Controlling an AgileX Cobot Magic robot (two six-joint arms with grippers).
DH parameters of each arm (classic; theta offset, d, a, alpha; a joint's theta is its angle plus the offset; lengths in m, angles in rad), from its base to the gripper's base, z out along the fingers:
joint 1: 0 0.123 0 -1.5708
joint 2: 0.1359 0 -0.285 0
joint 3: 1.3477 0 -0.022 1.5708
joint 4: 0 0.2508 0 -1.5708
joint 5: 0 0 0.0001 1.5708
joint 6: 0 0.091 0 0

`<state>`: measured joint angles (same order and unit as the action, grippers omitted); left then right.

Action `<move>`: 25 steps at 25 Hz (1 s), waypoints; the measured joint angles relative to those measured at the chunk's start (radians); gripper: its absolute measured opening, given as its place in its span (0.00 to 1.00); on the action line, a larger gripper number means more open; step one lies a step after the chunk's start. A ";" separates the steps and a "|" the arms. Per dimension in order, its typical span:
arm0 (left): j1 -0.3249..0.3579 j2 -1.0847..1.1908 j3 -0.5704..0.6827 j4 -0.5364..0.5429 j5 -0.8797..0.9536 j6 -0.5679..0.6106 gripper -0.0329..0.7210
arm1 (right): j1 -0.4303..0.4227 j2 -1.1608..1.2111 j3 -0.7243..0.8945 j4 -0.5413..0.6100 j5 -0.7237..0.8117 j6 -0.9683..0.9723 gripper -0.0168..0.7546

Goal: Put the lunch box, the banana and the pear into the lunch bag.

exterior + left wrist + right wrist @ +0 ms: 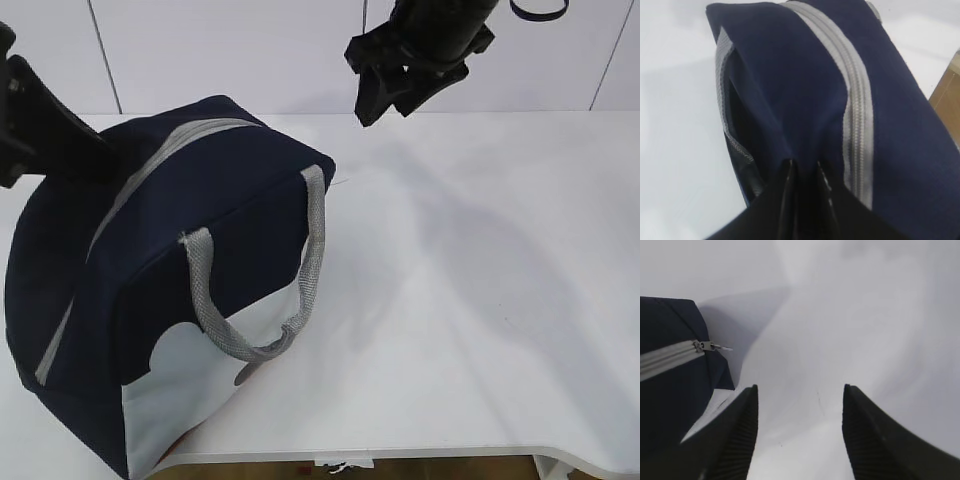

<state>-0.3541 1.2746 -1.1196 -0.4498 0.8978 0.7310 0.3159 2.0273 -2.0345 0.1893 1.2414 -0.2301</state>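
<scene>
Navy fabric lunch bag sat boxy on white tabletop, grey zipper closed, left gripper jaws pinched on its cloth, right gripper jaws apart, ribbed.

You'll find no readable text, label, brand or number anywhere, including on the lunch bag.

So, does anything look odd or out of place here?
Yes: the lunch bag leans over, its top pinched by the left pincer, and its zipper looks fully shut. No food is visible anywhere.
</scene>
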 joint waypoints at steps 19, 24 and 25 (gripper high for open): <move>0.000 0.000 0.000 -0.002 -0.031 -0.098 0.61 | 0.000 -0.197 0.007 -0.026 0.011 0.067 0.55; 0.000 -0.012 0.000 -0.002 -0.039 -0.100 0.61 | 0.000 -0.252 0.089 -0.028 0.013 0.069 0.55; 0.000 -0.020 0.000 -0.003 -0.041 -0.100 0.61 | 0.000 -0.259 0.104 -0.033 0.013 0.069 0.55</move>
<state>-0.3541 1.2542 -1.1196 -0.4523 0.8565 0.6308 0.3159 1.7681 -1.9300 0.1565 1.2548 -0.1609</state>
